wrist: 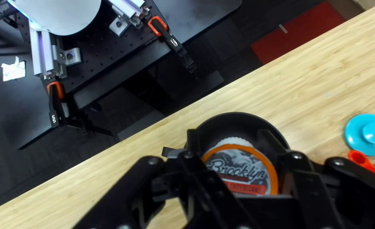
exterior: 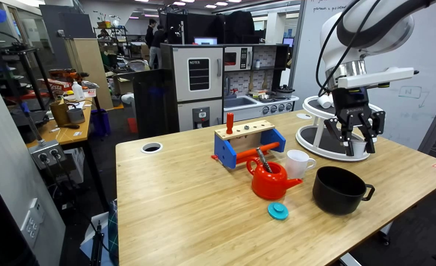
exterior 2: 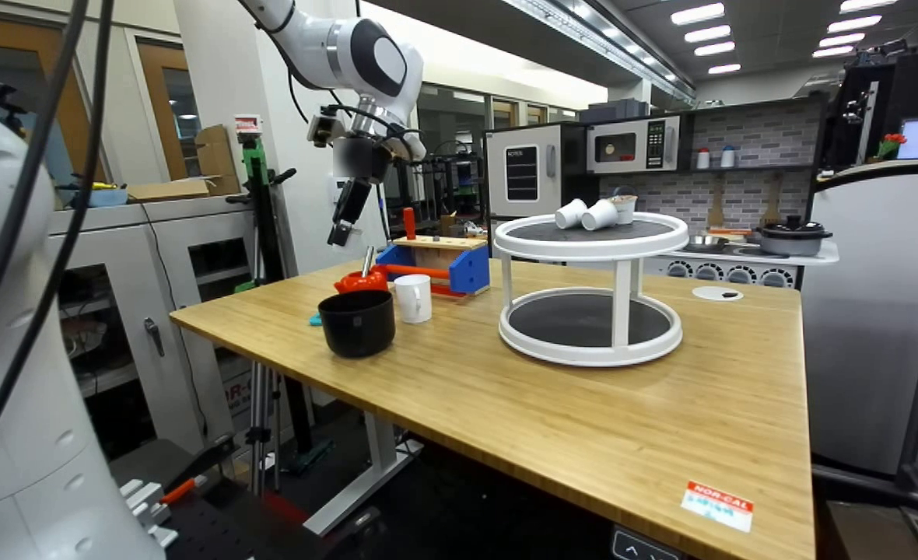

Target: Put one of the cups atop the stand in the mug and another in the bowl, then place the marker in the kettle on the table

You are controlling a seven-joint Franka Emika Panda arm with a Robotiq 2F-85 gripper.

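Observation:
A white cup (exterior: 358, 148) with an orange-edged "Brooklyn" print on its end (wrist: 243, 165) hangs in the air, and my gripper (exterior: 359, 147) is shut on it. Below the cup in the wrist view lies the black bowl (wrist: 235, 122), also seen in an exterior view (exterior: 332, 201). The white mug (exterior: 295, 166) stands near the red kettle (exterior: 268, 186). From the kettle's opening leans the marker (exterior: 263, 159), looking dark grey and silver. On the stand's upper tier (exterior 2: 583, 247) are three small cups, two lying (exterior 2: 600, 215). The insides of mug and kettle cannot be made out.
A blue block rack (exterior: 227, 151) with red and yellow parts stands behind the kettle and mug. The teal lid (exterior: 278, 210) lies flat in front of the kettle. The table's edge (exterior 2: 506, 455) runs close by the bowl. A toy kitchen (exterior: 199, 74) stands beyond the table.

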